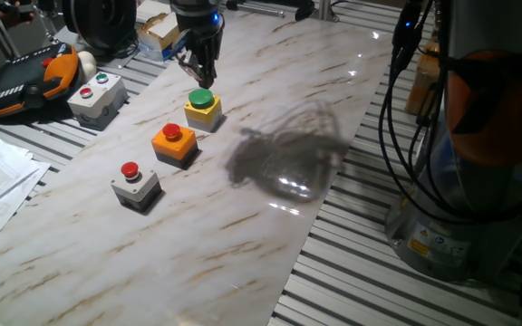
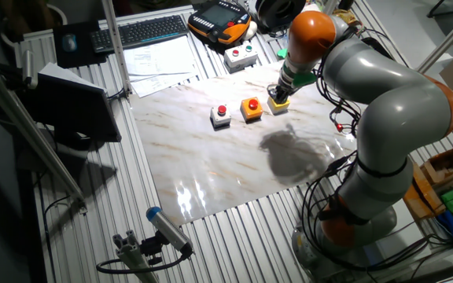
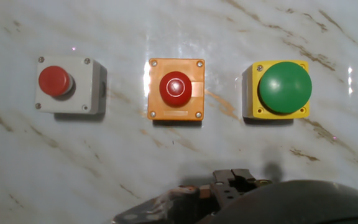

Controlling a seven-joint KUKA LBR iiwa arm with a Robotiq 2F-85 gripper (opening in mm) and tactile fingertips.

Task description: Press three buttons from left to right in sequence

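three buttons sit in a row on the table [image 1: 270, 235]: the grey box [image 3: 67, 85], the orange box [image 3: 176, 89], the yellow box [image 3: 277, 91]. the gripper [image 1: 203, 76] hangs just above the yellow one's green cap, the last in line. its fingers are together, but i cannot tell which buttons got pressed.

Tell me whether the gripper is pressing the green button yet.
Not yet. The gripper sits right above the green button in one fixed view, but there is still a gap between them.
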